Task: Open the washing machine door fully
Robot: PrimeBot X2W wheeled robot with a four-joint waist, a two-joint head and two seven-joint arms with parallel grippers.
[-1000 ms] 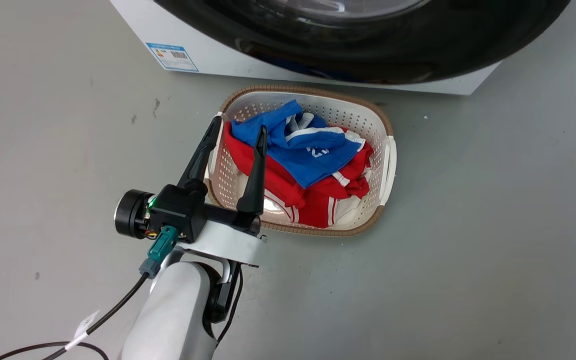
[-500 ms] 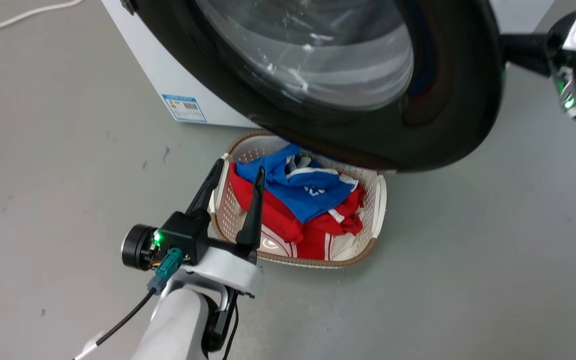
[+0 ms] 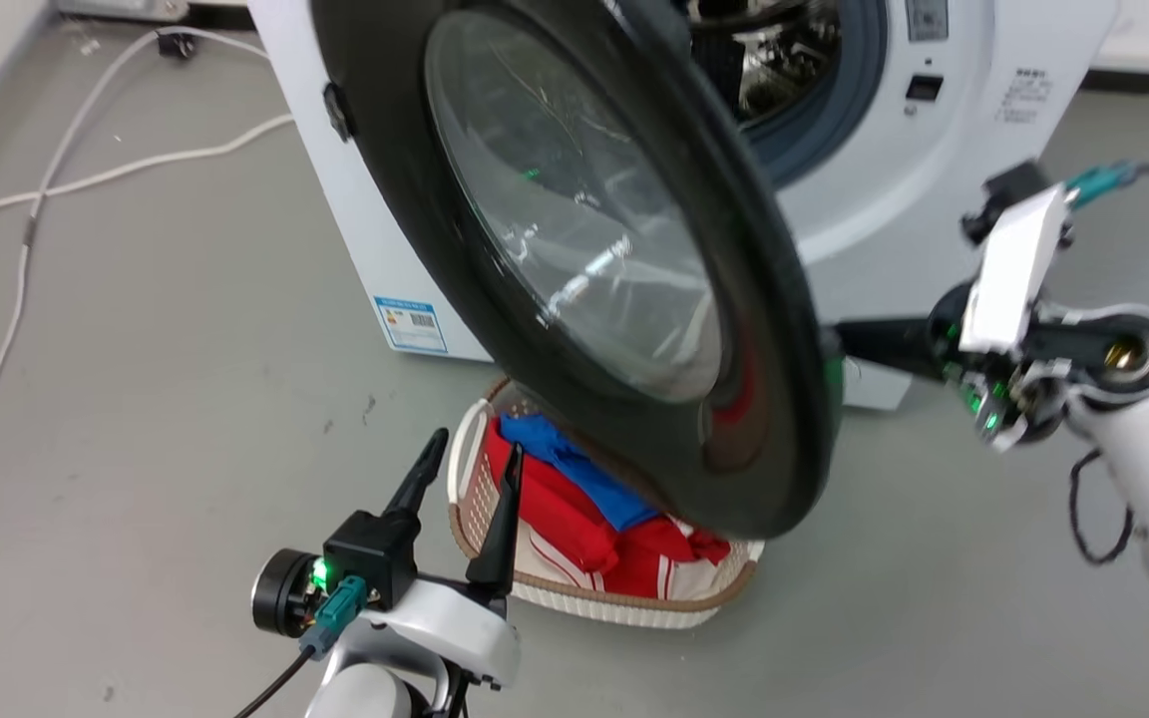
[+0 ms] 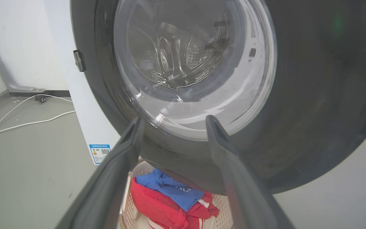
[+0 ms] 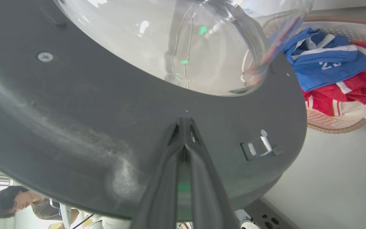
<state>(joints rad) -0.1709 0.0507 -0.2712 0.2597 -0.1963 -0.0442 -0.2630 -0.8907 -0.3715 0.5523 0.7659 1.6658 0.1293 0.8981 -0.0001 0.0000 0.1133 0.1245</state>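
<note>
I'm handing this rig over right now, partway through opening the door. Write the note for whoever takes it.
Left gripper: open, holding nothing, held well above the laundry basket, pointing at the door.
Right gripper: shut, fingertips against the inner face of the door, close to its latch.
Door: swung part way out from the washing machine, hanging over the basket of red and blue clothes. The drum is visible behind it.
Done: door unlatched and part open.
Left: push it round to fully open, probably with the right gripper. Watch the basket under the door's lower edge.
</note>
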